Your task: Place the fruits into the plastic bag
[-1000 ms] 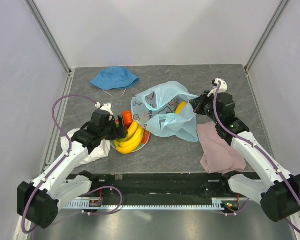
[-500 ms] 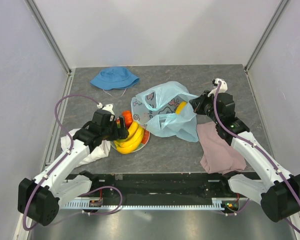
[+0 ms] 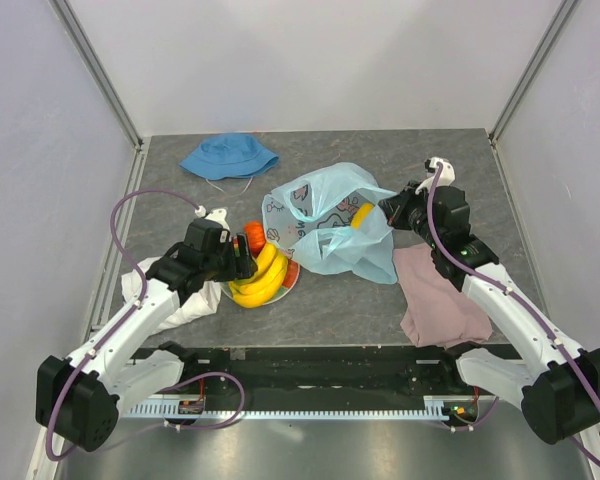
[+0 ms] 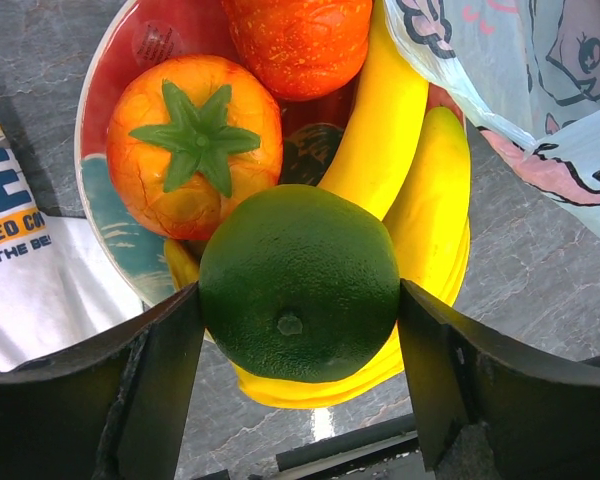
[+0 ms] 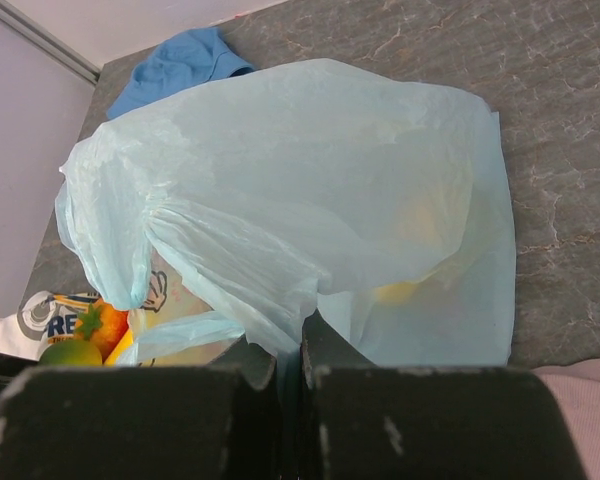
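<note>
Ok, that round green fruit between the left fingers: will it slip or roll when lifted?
Its dimpled, matte skin suggests the round green fruit should grip well. Being round and perched on the yellow bananas, it may roll if nudged. The left gripper flanks its widest part, which likely helps.

From the top: looking down from high above the near edge of the table (image 3: 330, 310), facing forward, taking in all of it from afar.

From the left wrist: pointing steeply down, very near, framing the green fruit (image 4: 298, 282) between its own fingers (image 4: 160, 380), above plate (image 4: 110, 240) and bananas (image 4: 420, 210).

From the right wrist: looking low and leftward across the table, pressing close to the bag (image 5: 300, 190), hat (image 5: 180, 65) far behind.

Sharing: bag edge showing at the left wrist's upper right; green fruit peeking in at the right wrist's lower left; everything appearing from the top.
</note>
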Available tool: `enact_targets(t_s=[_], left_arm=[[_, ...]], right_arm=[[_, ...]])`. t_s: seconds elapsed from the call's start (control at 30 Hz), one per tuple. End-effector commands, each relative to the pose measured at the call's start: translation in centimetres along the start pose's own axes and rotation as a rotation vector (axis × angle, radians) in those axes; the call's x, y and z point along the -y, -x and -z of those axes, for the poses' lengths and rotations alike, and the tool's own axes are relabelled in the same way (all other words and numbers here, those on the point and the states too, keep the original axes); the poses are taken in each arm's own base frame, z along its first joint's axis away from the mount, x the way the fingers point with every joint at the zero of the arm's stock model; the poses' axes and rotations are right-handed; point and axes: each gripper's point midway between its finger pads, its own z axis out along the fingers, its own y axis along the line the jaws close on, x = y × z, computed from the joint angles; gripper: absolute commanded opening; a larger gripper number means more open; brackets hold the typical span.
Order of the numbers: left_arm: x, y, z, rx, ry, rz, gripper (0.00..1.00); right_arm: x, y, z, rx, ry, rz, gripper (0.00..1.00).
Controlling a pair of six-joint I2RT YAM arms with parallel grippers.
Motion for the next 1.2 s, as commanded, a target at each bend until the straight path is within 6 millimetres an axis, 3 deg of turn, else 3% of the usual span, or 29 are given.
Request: enact_targets(t_s=[0.0, 0.5, 0.87, 1.17], left_arm=[[0.3, 0.5, 0.2, 0.022, -0.016, 0.004, 0.75], [1.2, 1.5, 1.4, 0.075, -0.076, -0.04, 0.69], [2.6, 4.7, 5.0, 0.302, -0.169, -0.053, 0.64], [5.9, 7.5, 6.1, 0.411, -0.325, -0.031, 0.59]], right_arm=[[-0.2, 0.7, 0.2, 0.035, 0.009, -0.005, 0.0], [-0.4, 1.0, 0.5, 0.045, 0.013, -0.008, 0.0], [-0.5, 1.3, 0.6, 0.049, 0.016, -0.006, 0.0], [-0.8, 1.0, 0.4, 0.041, 0.033, -0.014, 0.0]])
